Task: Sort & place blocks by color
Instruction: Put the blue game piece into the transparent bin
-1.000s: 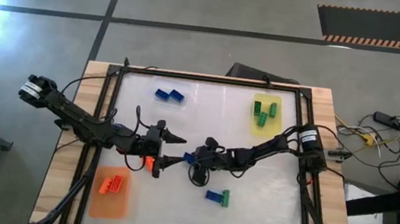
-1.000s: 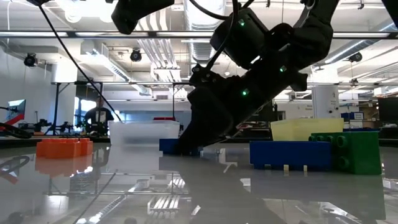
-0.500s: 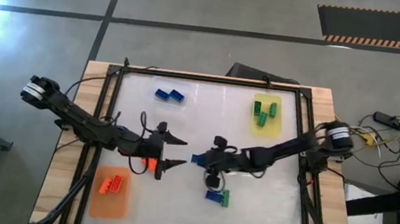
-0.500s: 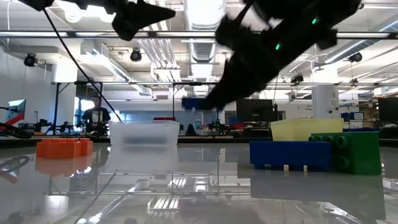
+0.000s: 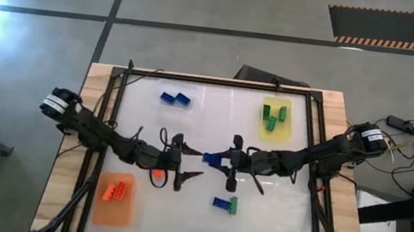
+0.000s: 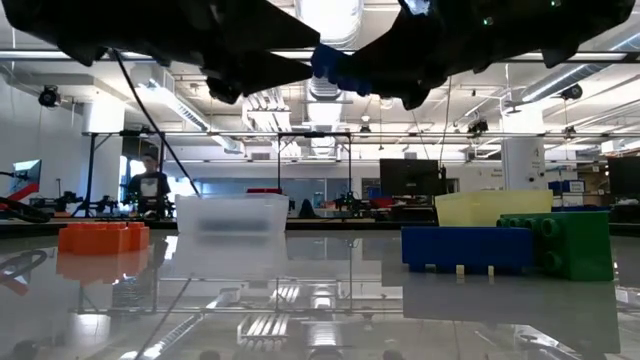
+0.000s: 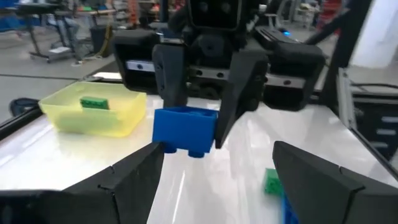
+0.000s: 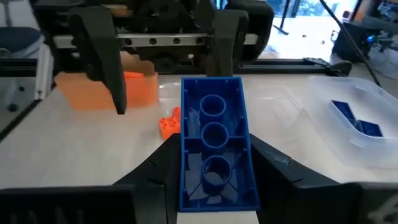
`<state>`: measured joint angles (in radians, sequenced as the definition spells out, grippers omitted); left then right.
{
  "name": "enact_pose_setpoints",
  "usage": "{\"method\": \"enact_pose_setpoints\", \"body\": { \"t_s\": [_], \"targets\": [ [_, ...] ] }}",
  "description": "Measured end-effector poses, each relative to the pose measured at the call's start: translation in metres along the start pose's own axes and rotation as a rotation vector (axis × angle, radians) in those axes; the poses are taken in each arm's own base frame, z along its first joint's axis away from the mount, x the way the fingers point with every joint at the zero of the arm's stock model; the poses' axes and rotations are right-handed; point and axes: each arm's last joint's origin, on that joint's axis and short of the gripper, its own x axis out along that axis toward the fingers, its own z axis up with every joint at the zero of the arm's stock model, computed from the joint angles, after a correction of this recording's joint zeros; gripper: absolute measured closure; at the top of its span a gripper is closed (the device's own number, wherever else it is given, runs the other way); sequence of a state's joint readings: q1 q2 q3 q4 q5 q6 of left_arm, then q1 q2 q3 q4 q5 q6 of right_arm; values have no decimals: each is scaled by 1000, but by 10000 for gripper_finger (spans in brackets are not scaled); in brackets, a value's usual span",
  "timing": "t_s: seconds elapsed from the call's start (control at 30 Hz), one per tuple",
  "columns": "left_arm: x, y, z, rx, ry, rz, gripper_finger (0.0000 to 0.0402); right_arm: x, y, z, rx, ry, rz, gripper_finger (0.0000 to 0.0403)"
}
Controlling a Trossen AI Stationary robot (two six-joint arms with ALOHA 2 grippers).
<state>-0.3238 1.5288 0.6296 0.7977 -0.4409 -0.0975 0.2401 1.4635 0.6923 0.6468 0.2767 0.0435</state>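
My right gripper [image 5: 216,161] is shut on a blue block [image 5: 210,159] and holds it above the middle of the table. In the low view this block [image 6: 340,68] hangs high. My left gripper [image 5: 193,164] is open, level, and faces the block from the table's left. Its two fingers [image 7: 134,177] reach toward the block [image 7: 185,129] without touching it. An orange block [image 5: 158,176] lies on the table below the left gripper. A blue block joined to a green block [image 5: 224,204] lies nearer the front edge. My right gripper pinches the blue block's two long sides [image 8: 186,163] between its two fingers. The fingers lie level along the block, coming from the table's right. The block is clear of the table, hollow underside [image 8: 213,134] up and studs [image 7: 198,151] down. Its far end points at the left gripper.
A clear tray [image 5: 177,99] with blue blocks stands at the back left. A yellow tray [image 5: 277,128] with green blocks stands at the back right. An orange tray [image 5: 113,207] with orange blocks stands at the front left. A dark frame [image 5: 219,80] borders the table.
My right gripper has lifted the blue block off the table, clear of it and high. It has tipped from slanting down to level and drawn slightly toward the table's right. My left gripper has sunk and moved toward the block, staying open.
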Motion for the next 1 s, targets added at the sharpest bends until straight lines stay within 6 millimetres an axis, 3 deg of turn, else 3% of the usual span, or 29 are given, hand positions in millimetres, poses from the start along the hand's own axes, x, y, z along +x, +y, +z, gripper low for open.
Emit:
{"method": "enact_pose_setpoints", "body": {
  "t_s": [0.43, 1.0],
  "targets": [
    [15, 12, 8, -23, -124, 56, 113, 0, 3, 2, -4, -23, 75, 279],
    [15, 10, 6, 15, -103, -71, 117, 0, 3, 3, -20, -24, 72, 279]
  ]
}}
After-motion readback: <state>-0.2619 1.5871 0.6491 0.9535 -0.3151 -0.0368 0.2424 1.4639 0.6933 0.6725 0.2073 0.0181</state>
